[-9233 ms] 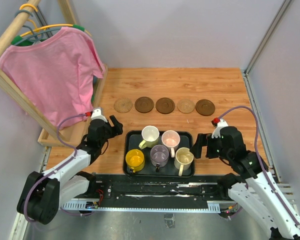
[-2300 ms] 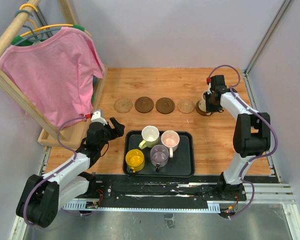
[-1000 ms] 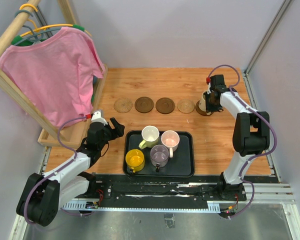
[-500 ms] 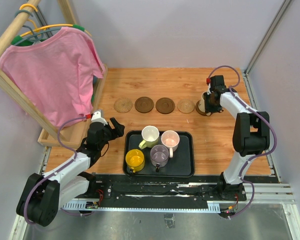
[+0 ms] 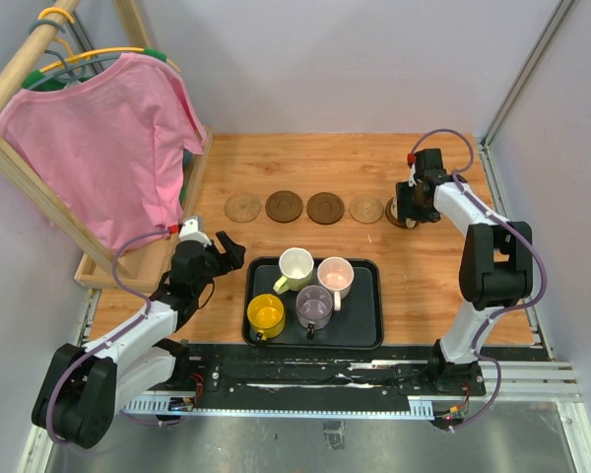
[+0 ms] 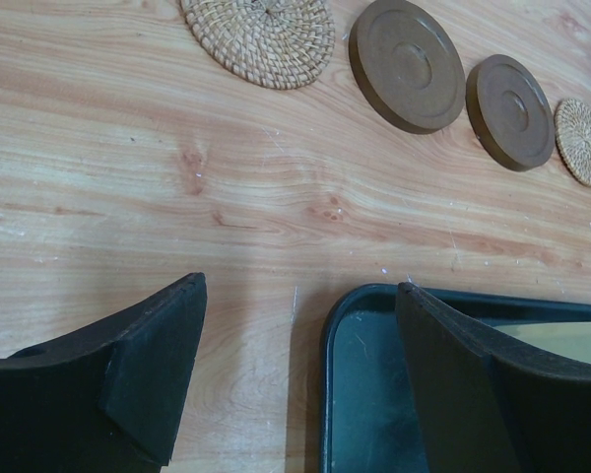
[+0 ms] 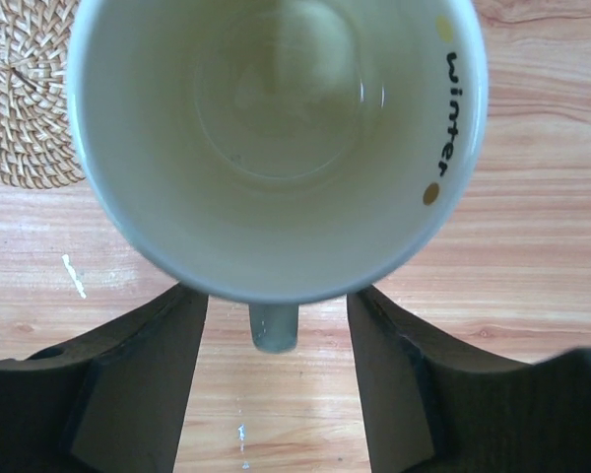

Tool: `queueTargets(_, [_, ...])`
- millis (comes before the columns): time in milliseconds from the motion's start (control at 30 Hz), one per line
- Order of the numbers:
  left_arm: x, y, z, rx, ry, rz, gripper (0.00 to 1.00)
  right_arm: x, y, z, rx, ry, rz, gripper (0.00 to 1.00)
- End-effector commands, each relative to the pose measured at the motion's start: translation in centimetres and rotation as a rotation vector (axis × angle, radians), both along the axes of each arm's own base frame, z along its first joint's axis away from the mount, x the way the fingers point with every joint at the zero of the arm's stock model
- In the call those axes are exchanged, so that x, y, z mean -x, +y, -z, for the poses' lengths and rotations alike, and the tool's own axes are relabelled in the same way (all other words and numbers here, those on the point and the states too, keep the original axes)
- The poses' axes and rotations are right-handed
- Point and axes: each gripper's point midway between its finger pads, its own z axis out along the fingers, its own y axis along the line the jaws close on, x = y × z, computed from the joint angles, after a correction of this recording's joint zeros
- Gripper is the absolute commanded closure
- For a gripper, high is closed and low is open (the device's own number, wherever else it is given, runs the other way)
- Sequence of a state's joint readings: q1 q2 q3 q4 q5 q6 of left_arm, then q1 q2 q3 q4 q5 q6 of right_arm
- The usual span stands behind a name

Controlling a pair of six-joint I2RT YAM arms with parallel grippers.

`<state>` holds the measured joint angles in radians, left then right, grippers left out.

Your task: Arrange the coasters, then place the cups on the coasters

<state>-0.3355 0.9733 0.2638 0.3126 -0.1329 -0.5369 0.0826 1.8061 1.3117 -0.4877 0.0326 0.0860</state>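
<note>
Now right end effector (image 7: 276, 304) spread astride handle (image 7: 274, 333) at 6 o'clock of cream cup (image 7: 276, 138); withdraw straight, no clipping.

Overhead, I see bright, even light falling from above. The wooden worktop (image 5: 443, 286) shows no glare, only short, soft shadows beside the arms. This view is sharp in the middle; straight wall edges lean outward toward the corners. In my left wrist view the wood grain is crisp, the dark jaws at the bottom are slightly soft, and a dim shadow lies between them by the glossy tray (image 6: 374, 394). In my right wrist view the pale mug (image 7: 276, 148) fills the frame, its inside gently shaded, lettering sharp, jaws below blurred.
</note>
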Motion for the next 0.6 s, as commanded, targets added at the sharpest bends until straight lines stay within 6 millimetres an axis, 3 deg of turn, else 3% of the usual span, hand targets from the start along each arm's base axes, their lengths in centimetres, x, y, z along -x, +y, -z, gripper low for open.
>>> queueTargets(0, [-0.4, -0.2, -1.3, 0.014, -0.045, 0.000, 0.19, 0.6, 0.0, -2.3, -0.015, -0.053, 0.010, 0.39])
queueTargets(167, [-0.4, -0.2, -1.5, 0.012, -0.050, 0.001, 0.19, 2.0, 0.6, -4.6, -0.006, -0.109, 0.033, 0.36])
queueTargets(300, [-0.4, -0.2, -1.5, 0.009, -0.052, 0.003, 0.19, 4.5, 1.6, -6.2, -0.002, -0.157, 0.043, 0.34])
queueTargets(433, [-0.5, -0.1, -1.6, 0.002, -0.057, 0.005, 0.19, 8.2, 4.5, -6.5, -0.044, -0.190, -0.001, 0.34])
queueTargets(567, [-0.5, -0.2, -1.6, -0.005, -0.054, 0.009, 0.19, 12.9, 9.0, -6.1, -0.113, -0.216, -0.120, 0.34])
